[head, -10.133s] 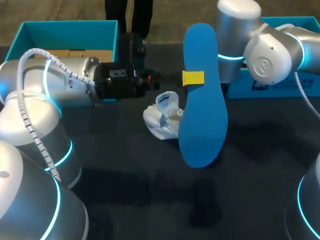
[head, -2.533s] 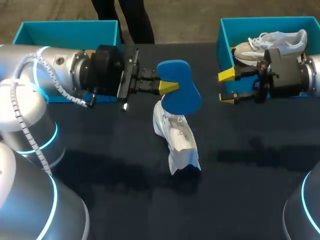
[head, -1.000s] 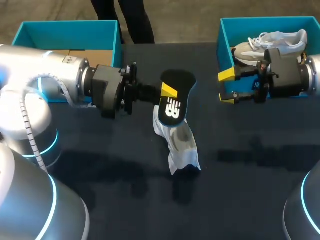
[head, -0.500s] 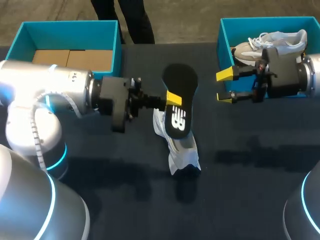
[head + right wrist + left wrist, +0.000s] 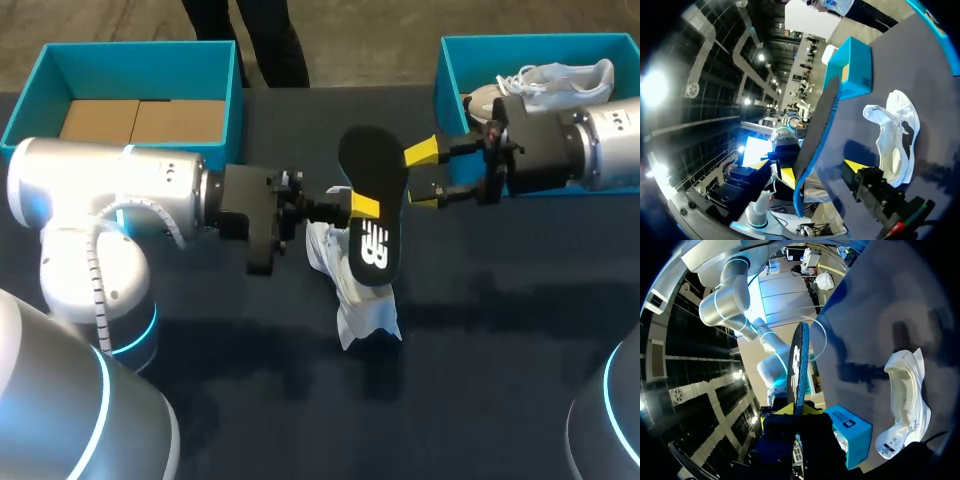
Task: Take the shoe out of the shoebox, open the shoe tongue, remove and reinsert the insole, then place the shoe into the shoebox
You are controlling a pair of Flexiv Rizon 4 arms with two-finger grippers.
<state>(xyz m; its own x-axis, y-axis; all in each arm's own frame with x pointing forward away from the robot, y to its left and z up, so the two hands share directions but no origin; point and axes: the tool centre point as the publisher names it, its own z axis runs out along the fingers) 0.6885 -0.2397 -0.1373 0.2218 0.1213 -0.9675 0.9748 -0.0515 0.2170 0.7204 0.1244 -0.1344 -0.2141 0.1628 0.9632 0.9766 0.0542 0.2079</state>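
Shoe point(image 5: 352, 290) sits mid-table point(image 5: 500, 380). The insole point(image 5: 372, 220) is up over its back end, pinched in the left gripper point(image 5: 362, 207) on the shoe's left. The right gripper point(image 5: 421, 174) hangs behind-right of the shoe, just beside the insole. Left box point(image 5: 232, 75) is behind-left of the shoe, right box point(image 5: 440, 70) behind-right with a second shoe point(image 5: 560, 75) in it.

Setting: robot lab or test bay. Evidence: two silver machine arms with glowing blue rings, left arm point(image 5: 110, 190) and right arm point(image 5: 610, 135), working over one dark table point(image 5: 500, 380); white coiled cable point(image 5: 97, 275) running along the left arm; left teal box point(image 5: 140, 60) and right teal box point(image 5: 438, 80) laid out at the far corners like trial props.
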